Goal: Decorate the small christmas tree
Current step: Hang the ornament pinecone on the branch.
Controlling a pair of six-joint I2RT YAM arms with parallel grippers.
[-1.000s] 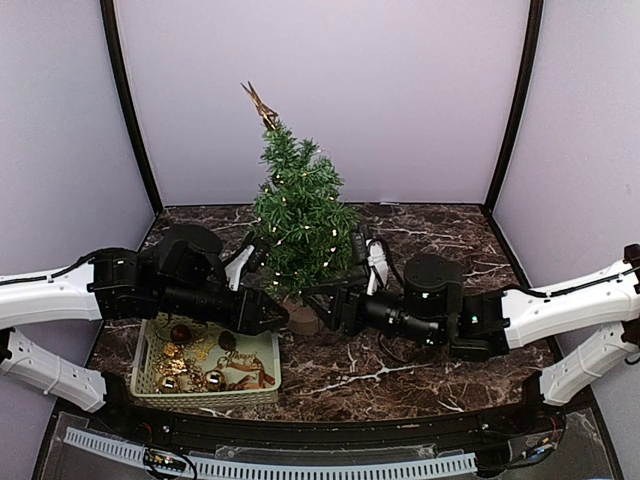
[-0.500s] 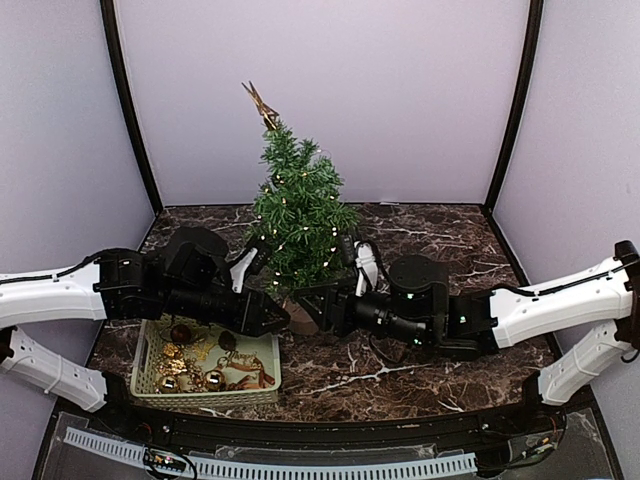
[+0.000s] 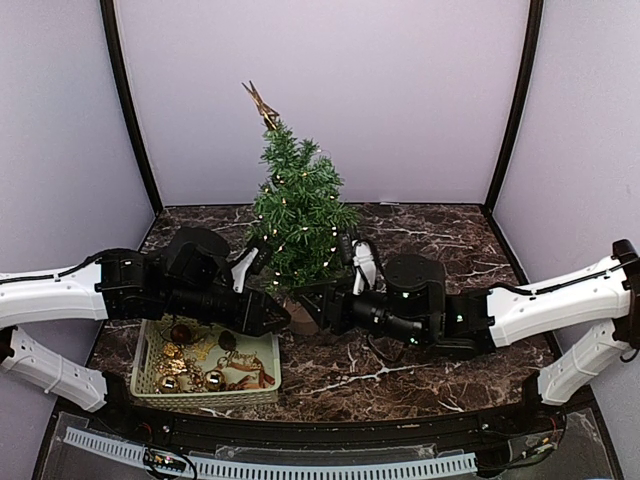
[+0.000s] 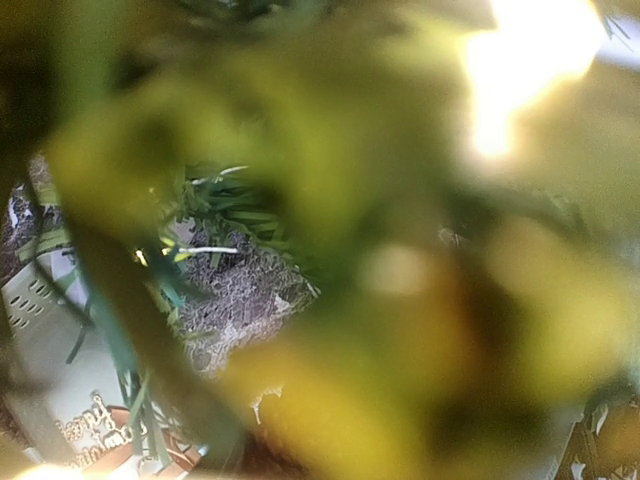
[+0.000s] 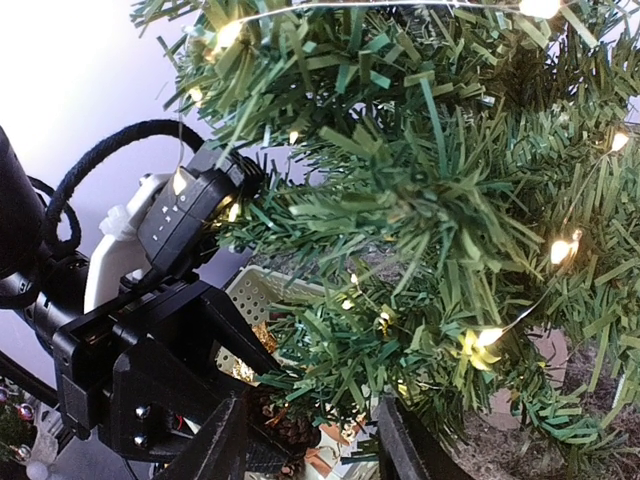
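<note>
Right jaws spread amid low branches of the tree (image 5: 450,200); left jaws (blurred view) unclear.

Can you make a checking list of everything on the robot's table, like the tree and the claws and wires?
Surface: dark marble table with white veins.
Job's things: small christmas tree upright, lights glowing, gold topper on top.
Clutter: basket of ornaments, near left.
Grippers: left gripper at the tree's foot, jaws hidden; right gripper open, poked into the tree.
Cables: black cable looped on the left arm.
Surroundings: lilac walls, black corner posts.
</note>
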